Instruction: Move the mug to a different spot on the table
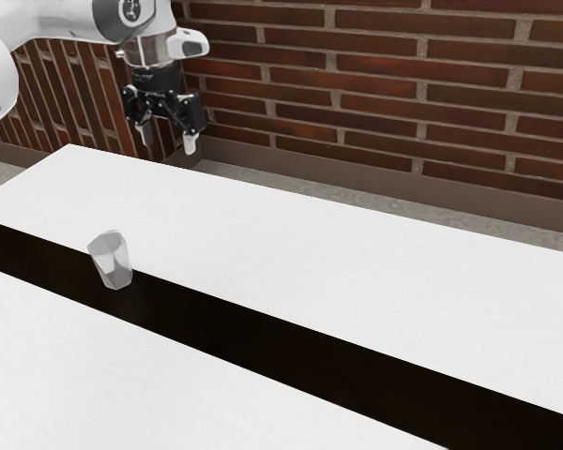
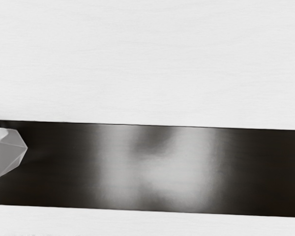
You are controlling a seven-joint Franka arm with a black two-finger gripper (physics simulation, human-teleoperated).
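Hanging well above the white table (image 1: pixel 357 253), my gripper (image 1: pixel 166 141) is seen from the side with its two black fingers (image 1: pixel 190 139) spread wide and nothing between them. It is poised in front of the brick wall (image 1: pixel 403 84), far beyond the dark stripe (image 1: pixel 310 361) that runs slantwise across the tabletop. The mug (image 1: pixel 111 260), a pale grey faceted piece, stands at the stripe's far edge toward the exterior view's left. Its base is on the dark stripe and its upper part shows against the white surface behind. The mug and my gripper are well apart, with a broad band of white tabletop between the stripe and the spot under my hand.

Seen from my wrist camera, the dark stripe (image 2: pixel 162 164) crosses the white table (image 2: pixel 147 59) as a glossy band (a soft, pale sheen sits near its middle). The mug (image 2: pixel 5 152) shows partly, cut off by the frame. It rests on the stripe, up against the stripe's border with the wider white area. A thin strip of white tabletop runs along the stripe's other border. From this angle I cannot tell which way the mug's handle faces.
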